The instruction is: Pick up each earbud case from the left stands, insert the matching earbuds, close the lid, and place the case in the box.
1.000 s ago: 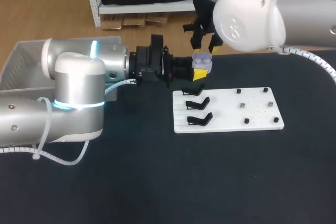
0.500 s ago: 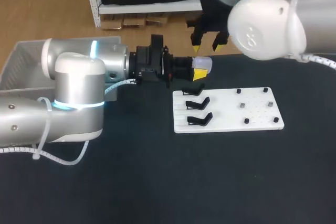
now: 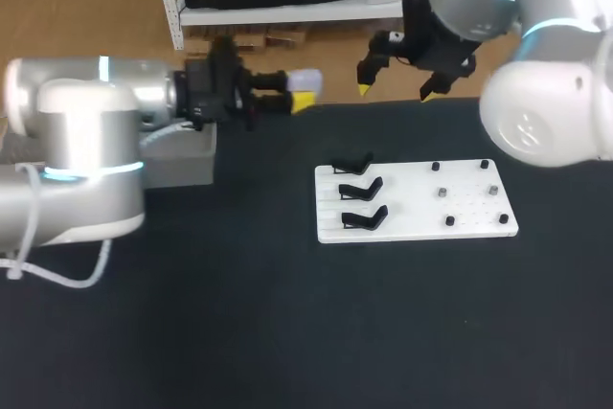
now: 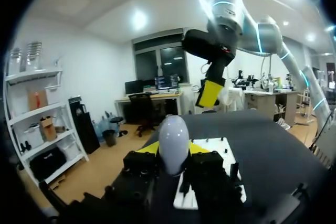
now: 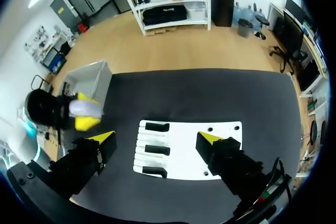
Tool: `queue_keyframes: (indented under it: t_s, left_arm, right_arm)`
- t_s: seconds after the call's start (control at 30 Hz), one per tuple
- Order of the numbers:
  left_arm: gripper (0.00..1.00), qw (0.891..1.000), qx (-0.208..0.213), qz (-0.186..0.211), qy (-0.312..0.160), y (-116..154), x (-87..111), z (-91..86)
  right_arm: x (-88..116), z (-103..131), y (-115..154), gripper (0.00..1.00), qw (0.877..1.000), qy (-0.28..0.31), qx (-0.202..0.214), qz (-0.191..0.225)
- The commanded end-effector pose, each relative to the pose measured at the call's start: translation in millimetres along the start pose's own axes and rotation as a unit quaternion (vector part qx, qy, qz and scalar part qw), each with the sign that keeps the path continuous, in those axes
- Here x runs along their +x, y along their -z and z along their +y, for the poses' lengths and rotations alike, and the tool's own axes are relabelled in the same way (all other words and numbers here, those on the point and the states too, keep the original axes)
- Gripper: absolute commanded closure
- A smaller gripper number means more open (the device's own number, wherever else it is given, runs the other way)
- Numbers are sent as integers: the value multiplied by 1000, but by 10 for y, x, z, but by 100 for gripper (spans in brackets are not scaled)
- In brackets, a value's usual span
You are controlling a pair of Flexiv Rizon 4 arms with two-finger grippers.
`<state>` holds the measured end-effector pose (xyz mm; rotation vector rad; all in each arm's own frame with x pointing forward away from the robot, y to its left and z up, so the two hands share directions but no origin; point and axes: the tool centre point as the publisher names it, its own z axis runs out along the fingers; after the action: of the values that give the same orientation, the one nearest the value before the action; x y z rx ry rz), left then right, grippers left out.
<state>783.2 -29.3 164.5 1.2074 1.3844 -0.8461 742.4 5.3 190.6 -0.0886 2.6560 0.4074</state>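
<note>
In the head view, the left pincer [image 3: 293, 95] is closed on the pale earbud case [image 3: 305, 79]; the case sits between its yellow tips and sticks out a little past them. The grey box [image 3: 180, 156] is behind this pincer, under the arm's wrist. The right pincer [image 3: 395, 93] is open wide and holds nothing. The white board [image 3: 421, 203] with three black stands [image 3: 360, 190] lies on the table below it, nearer to the robot.

In the left wrist view, the left pincer [image 4: 173, 148] grips the earbud case [image 4: 173, 136] from both sides, and the rounded end of the case points forward. The right pincer [image 4: 210, 92] hangs ahead and higher. The white board [image 4: 219, 146] lies ahead, lower.

In the right wrist view, the right pincer [image 5: 156, 138] stands wide open and empty. The white board [image 5: 184, 150] and the stands [image 5: 156, 149] lie ahead of it, between its fingers. The earbud case [image 5: 83, 108] is off to one side in the left pincer [image 5: 86, 121], near the box [image 5: 92, 79].
</note>
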Motion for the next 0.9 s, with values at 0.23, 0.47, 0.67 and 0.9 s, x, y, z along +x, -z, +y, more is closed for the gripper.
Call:
queue_keyframes:
  t_s: [0.23, 0.47, 0.67, 0.9]
  left_arm:
    - [100, 997, -77, 16, 2, 963, 191, 363]
    - [100, 995, -89, 46, 2, 1350, 409, 727]
    - [100, 994, -92, 60, 19, 1554, 788, 966]
    - [100, 987, -99, 95, 80, 1598, 1368, 1072]
  right_arm:
    - [30, -3, 4, 0, 1000, -1, 2, -18]
    - [30, -3, 4, 0, 1000, -1, 2, -18]
    - [30, -3, 4, 0, 1000, -1, 2, -18]
    - [30, -3, 4, 0, 1000, -1, 2, -18]
